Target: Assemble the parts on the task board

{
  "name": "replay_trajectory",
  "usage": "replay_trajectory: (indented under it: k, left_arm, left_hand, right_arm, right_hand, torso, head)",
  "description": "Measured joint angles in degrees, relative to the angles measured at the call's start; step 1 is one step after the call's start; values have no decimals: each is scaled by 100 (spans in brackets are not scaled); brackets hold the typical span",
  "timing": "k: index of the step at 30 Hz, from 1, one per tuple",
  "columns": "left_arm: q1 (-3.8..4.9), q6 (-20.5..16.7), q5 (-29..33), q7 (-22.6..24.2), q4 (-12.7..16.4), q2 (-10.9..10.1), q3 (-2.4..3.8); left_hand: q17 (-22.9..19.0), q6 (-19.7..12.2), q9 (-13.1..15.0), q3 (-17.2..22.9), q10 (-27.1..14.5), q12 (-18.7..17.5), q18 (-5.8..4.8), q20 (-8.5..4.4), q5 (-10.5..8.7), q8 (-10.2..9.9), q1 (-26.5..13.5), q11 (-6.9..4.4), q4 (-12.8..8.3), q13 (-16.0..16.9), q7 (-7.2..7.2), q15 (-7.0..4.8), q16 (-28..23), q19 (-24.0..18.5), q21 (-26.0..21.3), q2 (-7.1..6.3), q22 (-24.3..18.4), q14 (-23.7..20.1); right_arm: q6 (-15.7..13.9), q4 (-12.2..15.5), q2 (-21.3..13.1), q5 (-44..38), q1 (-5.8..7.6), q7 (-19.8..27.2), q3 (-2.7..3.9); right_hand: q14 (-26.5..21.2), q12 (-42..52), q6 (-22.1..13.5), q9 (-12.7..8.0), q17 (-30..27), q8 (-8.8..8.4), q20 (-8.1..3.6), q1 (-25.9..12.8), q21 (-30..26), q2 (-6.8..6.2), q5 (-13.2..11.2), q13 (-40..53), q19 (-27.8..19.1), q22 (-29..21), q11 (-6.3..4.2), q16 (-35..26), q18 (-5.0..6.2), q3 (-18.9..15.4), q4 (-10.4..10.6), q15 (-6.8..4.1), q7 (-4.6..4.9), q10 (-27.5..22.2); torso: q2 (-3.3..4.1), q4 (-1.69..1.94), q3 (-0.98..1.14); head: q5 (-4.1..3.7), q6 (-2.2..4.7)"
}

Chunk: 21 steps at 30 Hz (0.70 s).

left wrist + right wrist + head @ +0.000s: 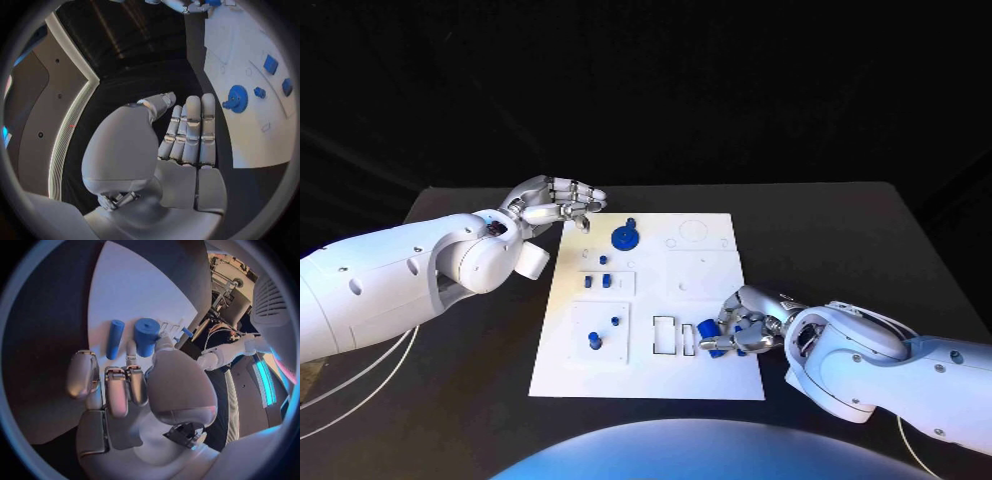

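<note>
The white task board [697, 275] lies in the middle of the black table. A blue gear [626, 238] stands near its far edge, close to my left hand [561, 205], which hovers at the board's far left corner holding nothing. The left wrist view shows its fingers [190, 132] side by side beside the gear [237, 97]. My right hand [750, 324] is over the board's near right part. There its thumb and a finger are closing on a thick blue cylinder [148, 336], which rests on the board [131, 290]. A slimmer blue peg [115, 338] lies beside it.
Small blue pieces [603, 281] sit left of the board's middle, and two blue pegs [596, 340] stand in a square frame near its front left. Rectangular slots [675, 337] lie just left of my right hand. Black table surrounds the board.
</note>
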Motion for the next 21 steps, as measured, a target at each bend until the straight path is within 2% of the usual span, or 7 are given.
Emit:
replay_trajectory:
  k: [3,6,10,12,17,21]
  left_arm:
    - [0,2,0,-1,1,-1,0]
    - [0,4,1,-2,1,0,0]
    - [0,7,1,-4,1,1,0]
    - [0,9,2,-5,1,3,0]
    - [0,14,2,-9,-2,6,0]
    - [0,17,2,-12,-3,10,0]
  left_hand:
    - [0,0,0,0,0,0,0,0,0,0,0,0,0,0,0,0,0,0,0,0,0,0]
    - [0,0,0,0,0,24,0,0,0,30,0,0,0,0,0,0,0,0,0,0,0,0]
    - [0,0,0,0,-9,24,1,0,8,30,0,5,0,0,0,0,0,0,0,0,-2,0]
    - [0,0,0,1,-43,24,0,0,40,35,0,1,-1,0,0,0,0,0,0,0,-3,0]
    - [0,0,0,17,-43,34,0,0,50,51,0,1,-17,0,0,0,0,0,0,0,-2,0]
    - [0,0,0,17,-43,45,0,0,50,51,0,1,-17,0,0,0,0,0,0,0,-2,0]
  right_arm:
    - [1,4,19,-69,-2,26,6]
    - [-20,6,20,-121,-9,41,6]
    - [-84,20,4,-101,-22,48,-1]
    - [-125,29,-7,-31,-24,56,-3]
    - [-250,42,-31,337,-24,93,-5]
    - [-368,77,-60,740,-16,150,-19]
  right_hand:
    - [0,0,21,-121,0,-75,0,298,-19,1,-12,0,0,0,-19,0,0,88,71,0,-17,-19]
    - [-1,0,116,-170,0,-123,-20,415,-19,-115,-9,0,20,0,-51,0,0,220,202,-42,-54,-10]
    - [-1,29,186,-201,-1,-158,-41,443,-18,-144,16,0,41,-1,-84,0,0,346,295,-41,-63,-19]
    - [-1,46,206,-219,-1,-179,-62,449,26,-149,16,-1,62,-1,-93,0,0,449,302,-82,-45,-9]
    - [-1,81,217,-258,-1,-230,-82,475,55,-144,16,-1,83,-1,-110,0,0,587,297,-82,-34,-27]
    - [-1,112,240,-291,-1,-302,-102,518,89,-142,15,-1,103,-1,-133,0,0,808,155,-82,-11,-9]
  torso:
    - [0,0,0]
    - [-1,-3,0]
    - [-4,-3,0]
    - [-4,-3,0]
    - [-4,-3,-3]
    - [-2,-2,-5]
  head:
    - [10,-31]
    - [18,-73]
    - [24,-87]
    - [24,-89]
    - [23,-90]
    - [22,-91]
